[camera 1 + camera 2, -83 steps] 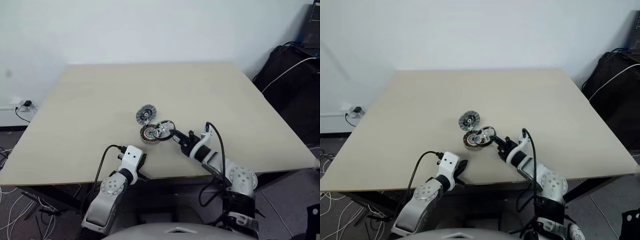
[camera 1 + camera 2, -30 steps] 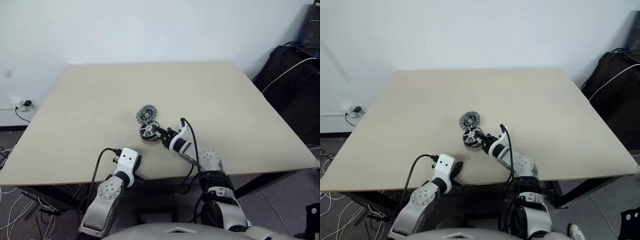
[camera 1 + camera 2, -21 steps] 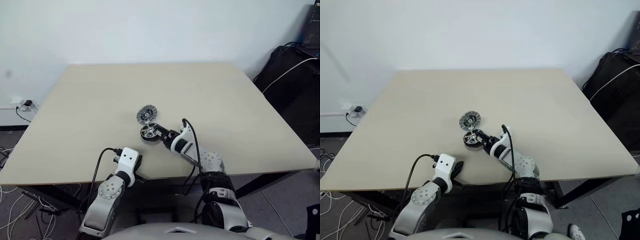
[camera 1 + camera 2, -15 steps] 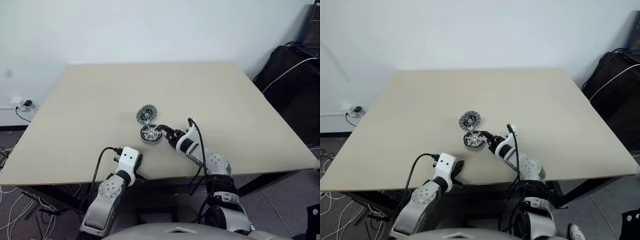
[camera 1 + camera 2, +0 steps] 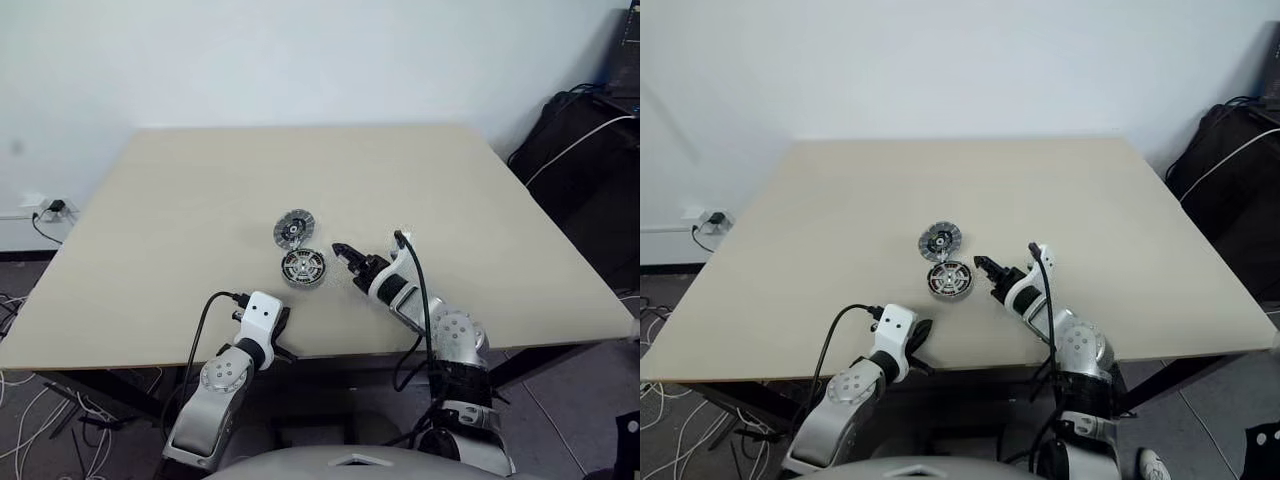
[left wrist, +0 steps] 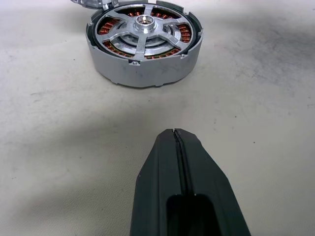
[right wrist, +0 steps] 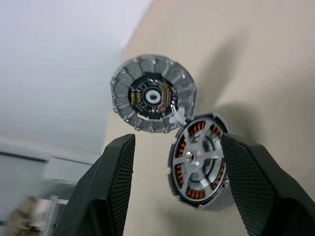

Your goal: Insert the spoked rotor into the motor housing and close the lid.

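Note:
The motor housing (image 6: 142, 71) rests on the table, copper windings showing inside its rim. The spoked rotor (image 6: 143, 30) lies seated in it, silvery spokes meeting at a hub. Touching the housing's far side is the lid (image 5: 293, 228), lying with its ribbed rim and dark centre up. My right gripper (image 5: 345, 255) hovers open just right of the housing, holding nothing; in the right wrist view its fingers (image 7: 114, 182) frame the lid (image 7: 152, 101) and the housing (image 7: 199, 160). Near the table's front edge, my left gripper (image 6: 175, 132) is shut and empty, pointing at the housing.
The beige table (image 5: 200, 190) spreads wide around the parts. Black bags (image 5: 580, 150) with a white cable stand beyond its right edge. A wall socket sits low on the wall and cables (image 5: 45, 212) lie on the floor at the left.
My right gripper set the spoked rotor into the motor housing, let go, and drew back to the right with its fingers open. The left gripper stayed put.

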